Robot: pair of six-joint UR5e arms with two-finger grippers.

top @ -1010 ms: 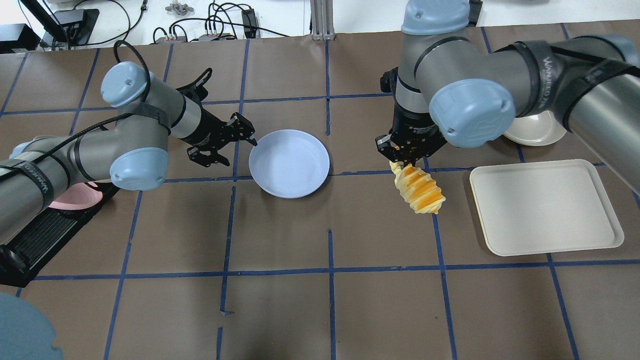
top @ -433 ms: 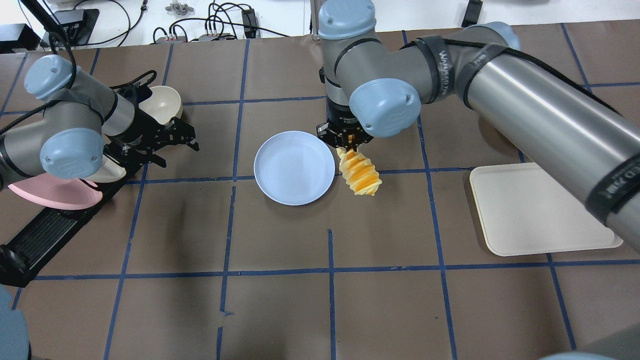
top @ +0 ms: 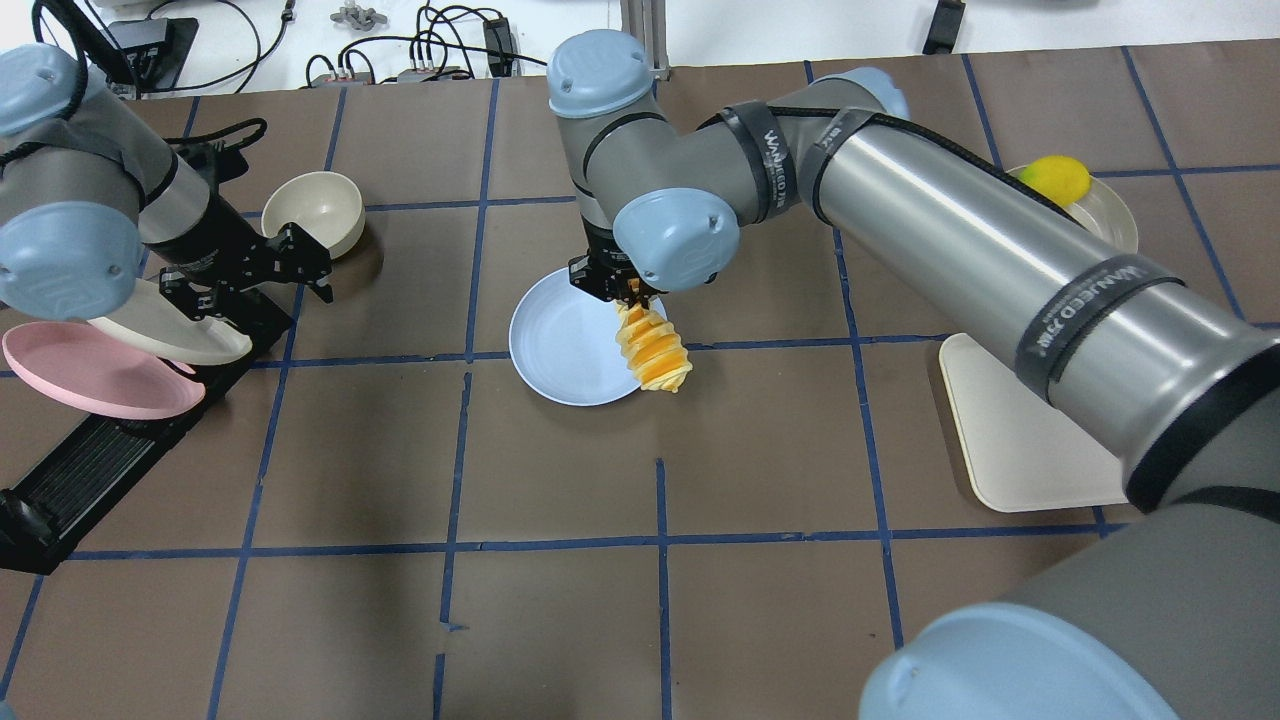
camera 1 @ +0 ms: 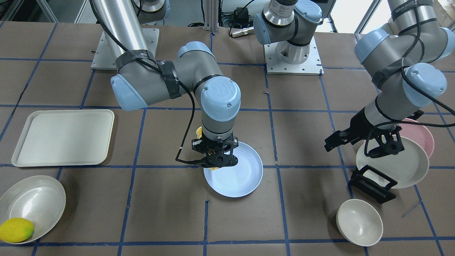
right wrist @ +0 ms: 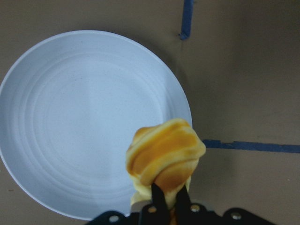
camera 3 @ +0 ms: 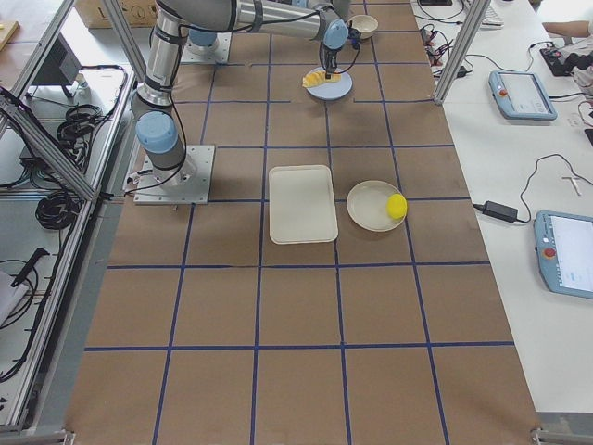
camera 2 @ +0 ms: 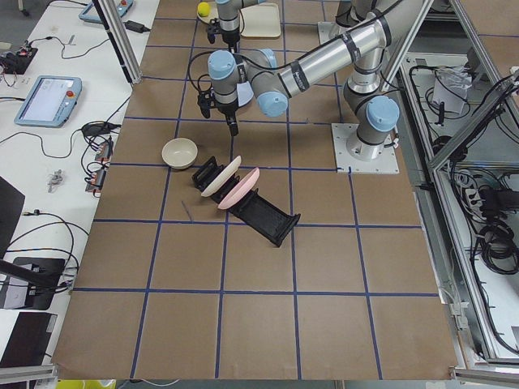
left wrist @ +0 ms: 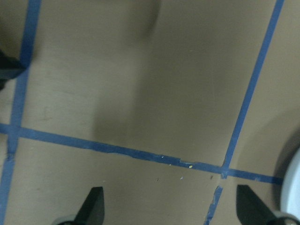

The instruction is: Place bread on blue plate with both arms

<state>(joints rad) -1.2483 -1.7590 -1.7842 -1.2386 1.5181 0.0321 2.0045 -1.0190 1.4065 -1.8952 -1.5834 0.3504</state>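
Right gripper pinches the bread above the blue plate rim; release now and you risk it tumbling off.

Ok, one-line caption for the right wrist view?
Right gripper holds the spiral-striped bread by one end over the edge of the blue plate.

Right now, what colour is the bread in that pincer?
The bread is orange-yellow with pale cream spiral stripes, clearest in the overhead view.
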